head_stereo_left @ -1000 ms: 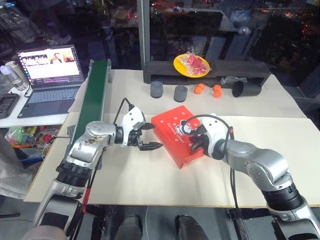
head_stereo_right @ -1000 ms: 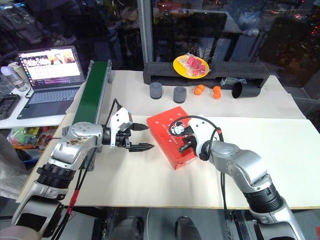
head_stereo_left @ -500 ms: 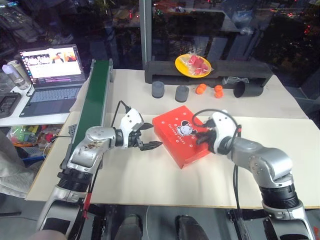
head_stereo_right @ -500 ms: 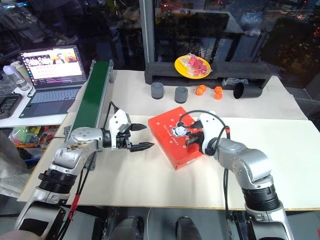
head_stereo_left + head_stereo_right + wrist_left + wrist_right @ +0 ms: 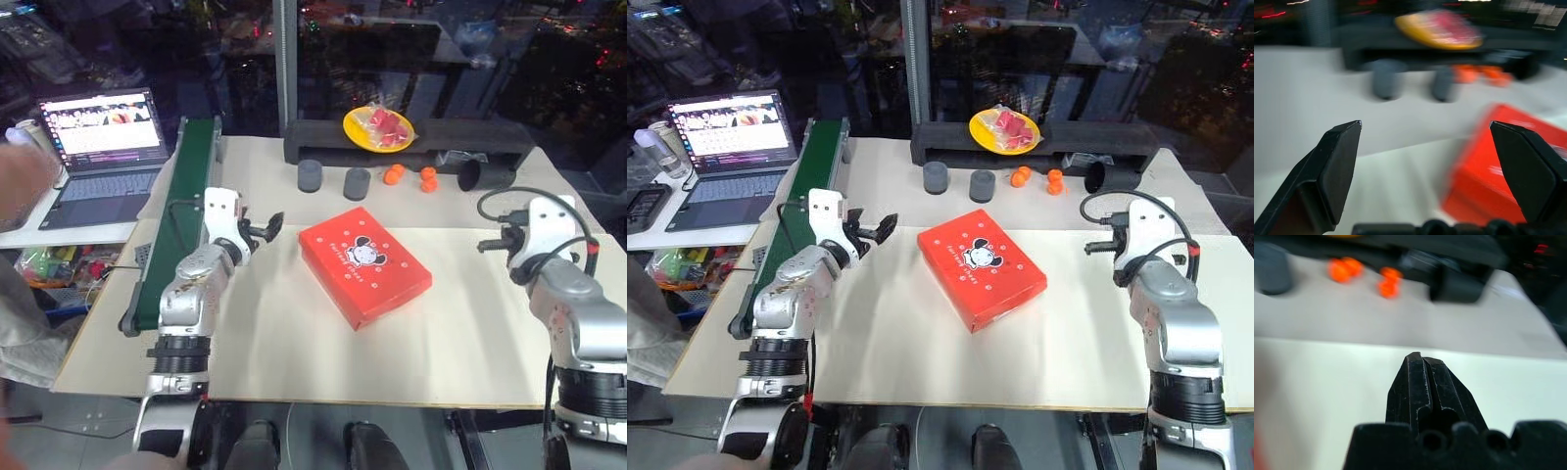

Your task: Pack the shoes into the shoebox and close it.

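Observation:
The shoebox [image 5: 364,264] lies shut in the middle of the white table, red-orange, its lid showing a white cartoon face. The shoes are hidden. My left gripper [image 5: 260,230] hovers left of the box, apart from it, pointing forward with its jaws open and nothing between them; the left wrist view shows the gripper [image 5: 1425,127] with the box [image 5: 1488,171] off to one side. My right gripper [image 5: 493,245] is off to the box's right, well apart from it, shut on nothing. Its closed fingers [image 5: 1420,382] point over bare table.
A green conveyor belt [image 5: 186,211] runs along the left, with a laptop [image 5: 98,147] beyond it. At the back stand two dark grey cylinders [image 5: 310,174], orange balls [image 5: 411,176], a black tube [image 5: 485,174] and a yellow plate [image 5: 377,127]. A person's hand [image 5: 20,176] shows at the far left.
Both grippers have drawn away from the shoebox: the right one swung far to the right off the lid, the left one turned forward and shifted left. The box stays shut.

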